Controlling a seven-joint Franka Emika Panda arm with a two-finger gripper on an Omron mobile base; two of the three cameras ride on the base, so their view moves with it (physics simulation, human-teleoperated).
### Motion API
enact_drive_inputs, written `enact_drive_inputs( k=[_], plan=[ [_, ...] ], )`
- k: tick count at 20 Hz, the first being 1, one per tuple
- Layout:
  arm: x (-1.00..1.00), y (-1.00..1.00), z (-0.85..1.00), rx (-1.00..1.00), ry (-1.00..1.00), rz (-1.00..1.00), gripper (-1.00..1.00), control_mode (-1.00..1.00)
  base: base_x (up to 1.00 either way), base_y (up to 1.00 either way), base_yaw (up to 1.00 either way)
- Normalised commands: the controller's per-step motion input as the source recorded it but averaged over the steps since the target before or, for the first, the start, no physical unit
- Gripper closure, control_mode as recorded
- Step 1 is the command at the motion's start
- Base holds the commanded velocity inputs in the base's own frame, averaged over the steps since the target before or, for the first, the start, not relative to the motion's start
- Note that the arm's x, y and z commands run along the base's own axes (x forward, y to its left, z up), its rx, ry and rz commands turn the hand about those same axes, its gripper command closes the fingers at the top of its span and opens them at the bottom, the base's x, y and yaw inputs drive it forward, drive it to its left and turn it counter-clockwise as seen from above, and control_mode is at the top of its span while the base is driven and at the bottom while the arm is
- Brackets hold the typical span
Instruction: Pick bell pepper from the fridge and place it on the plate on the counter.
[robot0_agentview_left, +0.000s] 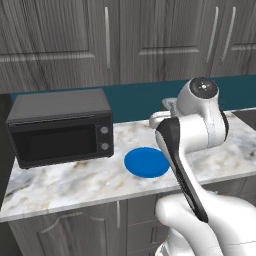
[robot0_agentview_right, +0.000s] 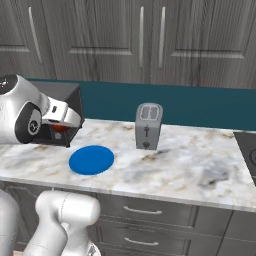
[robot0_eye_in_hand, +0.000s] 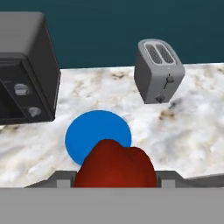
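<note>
My gripper (robot0_eye_in_hand: 114, 176) is shut on the red, lumpy bell pepper (robot0_eye_in_hand: 116, 165), which hides the fingertips in the hand view. Just beyond the pepper in that view, the blue plate (robot0_eye_in_hand: 94, 131) lies flat on the marbled counter (robot0_eye_in_hand: 188, 131). From the right base view, the gripper (robot0_agentview_right: 62, 122) hangs above the counter (robot0_agentview_right: 190, 165), up and left of the plate (robot0_agentview_right: 91, 160), with a bit of the red pepper (robot0_agentview_right: 59, 128) showing under the hand. The left base view shows the plate (robot0_agentview_left: 146, 162) on the counter (robot0_agentview_left: 65, 180), partly behind my arm. The fridge is out of view.
A dark toaster oven (robot0_agentview_left: 60, 127) (robot0_eye_in_hand: 26, 70) stands on the counter left of the plate. A grey toaster (robot0_agentview_right: 148, 126) (robot0_eye_in_hand: 157, 72) stands to the plate's right, near the teal backsplash. Dark wood-grain cabinets hang above and run below the counter.
</note>
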Motion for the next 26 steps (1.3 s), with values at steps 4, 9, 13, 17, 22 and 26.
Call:
enact_drive_inputs(
  k=[4,9,13,17,22,26],
  plan=[
    [0.25,0.00,-0.24,0.00,0.18,0.07,1.00,-1.00,0.00,0.00,0.00],
    [0.23,0.00,-0.35,0.00,0.09,0.04,1.00,-1.00,0.00,0.00,0.00],
    [0.28,0.00,-0.44,0.00,0.02,0.01,1.00,-1.00,0.00,0.00,0.00],
    [0.27,0.00,-0.44,0.00,0.05,0.02,1.00,-1.00,0.00,0.00,0.00],
    [0.19,0.00,-0.47,0.00,0.01,0.04,1.00,-1.00,0.00,0.00,0.00],
    [0.18,0.00,-0.39,0.00,0.00,0.03,1.00,-1.00,0.00,0.00,0.00]
  ],
)
